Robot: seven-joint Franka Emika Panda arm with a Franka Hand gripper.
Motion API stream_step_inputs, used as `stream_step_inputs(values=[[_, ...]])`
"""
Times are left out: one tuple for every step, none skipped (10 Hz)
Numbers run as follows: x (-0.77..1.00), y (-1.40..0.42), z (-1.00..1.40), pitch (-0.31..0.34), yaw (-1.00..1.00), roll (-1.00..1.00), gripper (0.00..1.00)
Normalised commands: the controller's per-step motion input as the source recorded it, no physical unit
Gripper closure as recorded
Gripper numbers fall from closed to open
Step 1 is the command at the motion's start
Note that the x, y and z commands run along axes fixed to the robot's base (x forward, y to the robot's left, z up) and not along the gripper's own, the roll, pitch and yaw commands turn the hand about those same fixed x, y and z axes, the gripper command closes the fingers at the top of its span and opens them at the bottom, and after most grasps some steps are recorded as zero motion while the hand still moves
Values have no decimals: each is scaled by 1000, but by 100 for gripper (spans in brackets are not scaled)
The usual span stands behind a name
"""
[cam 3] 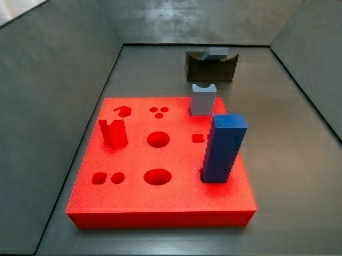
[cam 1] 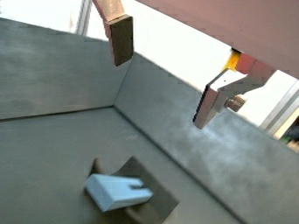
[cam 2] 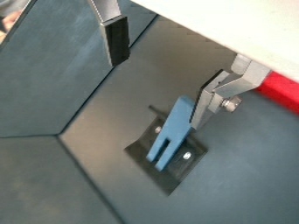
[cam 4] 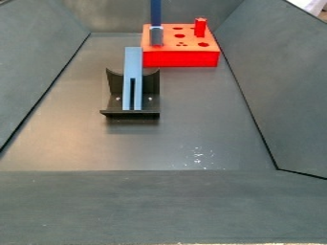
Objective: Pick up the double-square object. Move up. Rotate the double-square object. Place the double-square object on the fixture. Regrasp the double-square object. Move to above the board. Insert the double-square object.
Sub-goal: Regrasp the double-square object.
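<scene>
Hand [cam 2: 163, 70] seen spread and empty above double-square object [cam 2: 173, 133], propped on fixture [cam 4: 129, 103], board [cam 3: 147, 165] shown in side views and at the edge of a wrist view

1. I see the gripper [cam 2: 163, 66] above the fixture [cam 2: 173, 159], fingers [cam 2: 115, 39] apart: brushed silver metal, matt dark pads.
2. The double-square object [cam 4: 134, 74] looks like smooth matt plastic.
3. The board [cam 3: 134, 170] looks like bright red plastic.
4. The fixture is matt, near-black.

double-square object [cam 4: 134, 77] propped on the fixture [cam 4: 130, 107], board [cam 4: 182, 53] behind, tool [cam 2: 163, 66] above (apart)
</scene>
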Motion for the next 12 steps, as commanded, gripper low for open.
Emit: stream_step_inputs(values=[[100, -45, -2, 154, 103, 1000, 0], [99, -45, -7, 186, 143, 1000, 0], [101, -49, -6, 188, 170, 887, 0], [105, -49, -8, 169, 187, 699, 0], [106, -52, -7, 146, 198, 513, 0], [101, -42, -1, 108, 211, 303, 0], [89, -38, 0, 74, 211, 213, 0], [82, -40, -2, 42, 204, 174, 0], [29, 42, -1000, 54, 201, 211, 0], [35, 41, -1000, 24, 172, 199, 0], [40, 38, -1000, -3, 160, 185, 0], [55, 32, -1000, -56, 129, 130, 0]])
